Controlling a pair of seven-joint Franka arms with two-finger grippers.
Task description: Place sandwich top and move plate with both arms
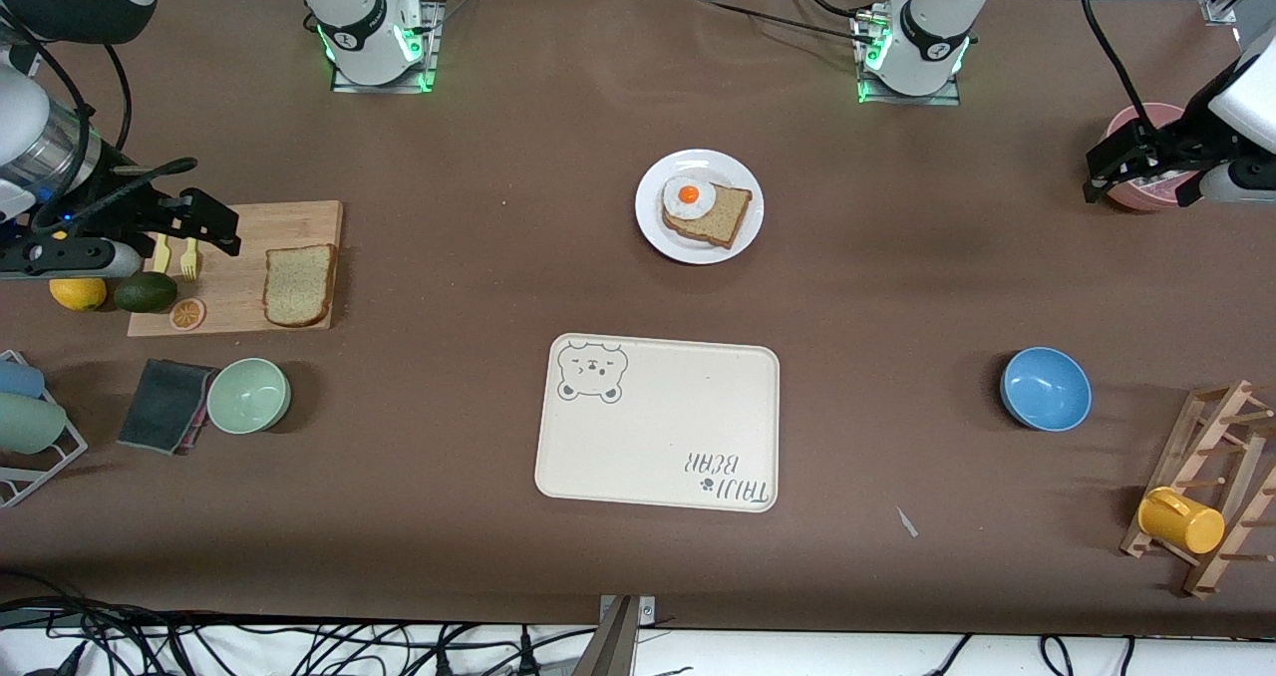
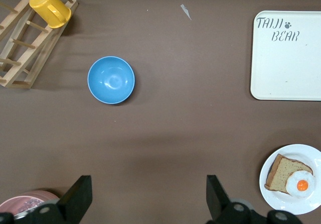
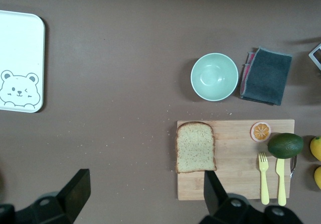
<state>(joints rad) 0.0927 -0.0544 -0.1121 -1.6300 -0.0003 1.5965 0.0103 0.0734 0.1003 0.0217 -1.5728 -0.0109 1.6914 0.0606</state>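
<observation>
The sandwich top [image 1: 299, 285], a light-tan speckled slice [image 3: 195, 147], lies flat on a wooden cutting board [image 1: 239, 227] at the right arm's end of the table. The white plate [image 1: 653, 229] sits mid-table nearer the bases and carries a darker slice with a fried egg [image 1: 690, 197]; it also shows in the left wrist view [image 2: 281, 200]. My right gripper [image 1: 227, 227] hangs open and empty above the board's edge [image 3: 146, 191]. My left gripper [image 1: 1097, 172] is up by the pink bowl at the left arm's end, open and empty [image 2: 148, 196].
A cream bear-print tray [image 1: 658, 422] lies nearer the camera than the plate. Blue bowl [image 1: 1045, 388], wooden rack with a yellow mug [image 1: 1181, 519] and pink bowl [image 1: 1146, 123] are at the left arm's end. Green bowl [image 1: 248, 395], grey cloth [image 1: 164, 405] and avocado sit by the board, a fork and a knife on it.
</observation>
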